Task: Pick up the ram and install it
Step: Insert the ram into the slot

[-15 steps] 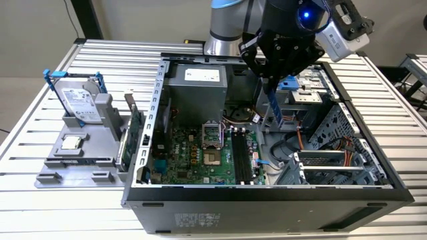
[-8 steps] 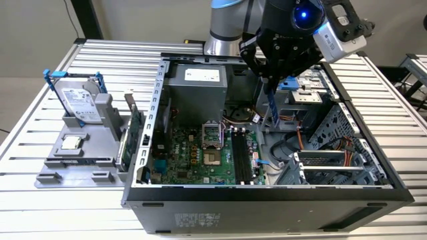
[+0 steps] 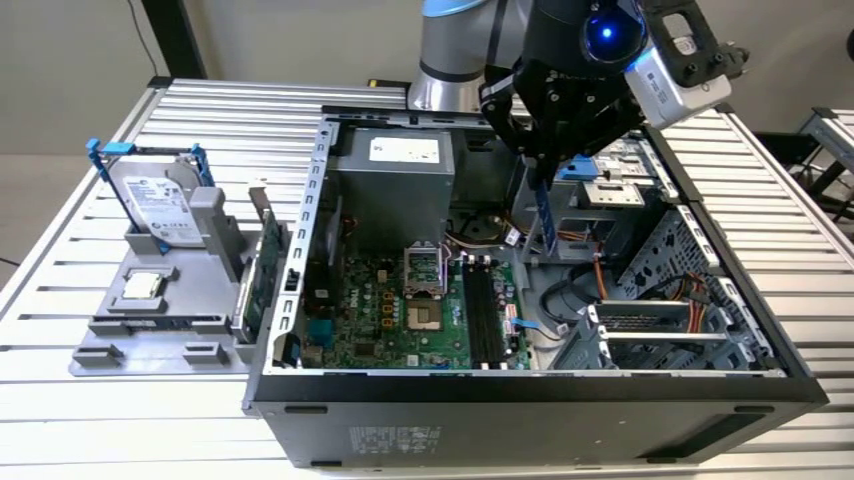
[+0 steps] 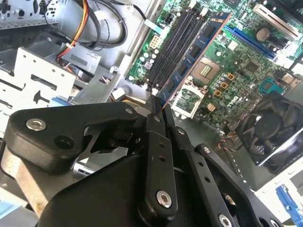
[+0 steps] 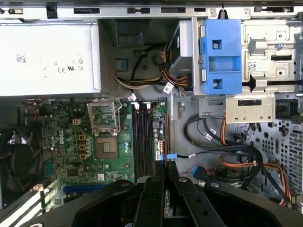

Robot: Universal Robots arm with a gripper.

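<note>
One ram [image 3: 543, 215] is clamped upright in the end effector [image 3: 547, 160] near the slots [image 3: 483, 312], and I judge a small tilt or offset could jam it beside them.

Bright, even light; soft shadows inside the computer case [image 3: 534, 400]; mild glare.

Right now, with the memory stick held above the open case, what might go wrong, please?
The jaws grip the long, thin blue-green ram stick by one end, so it may tilt when pressed. In the first wrist view it hangs beside the black motherboard slots, not over one, so it could strike the board. Loose black and orange cables lie close and might snag.
</note>
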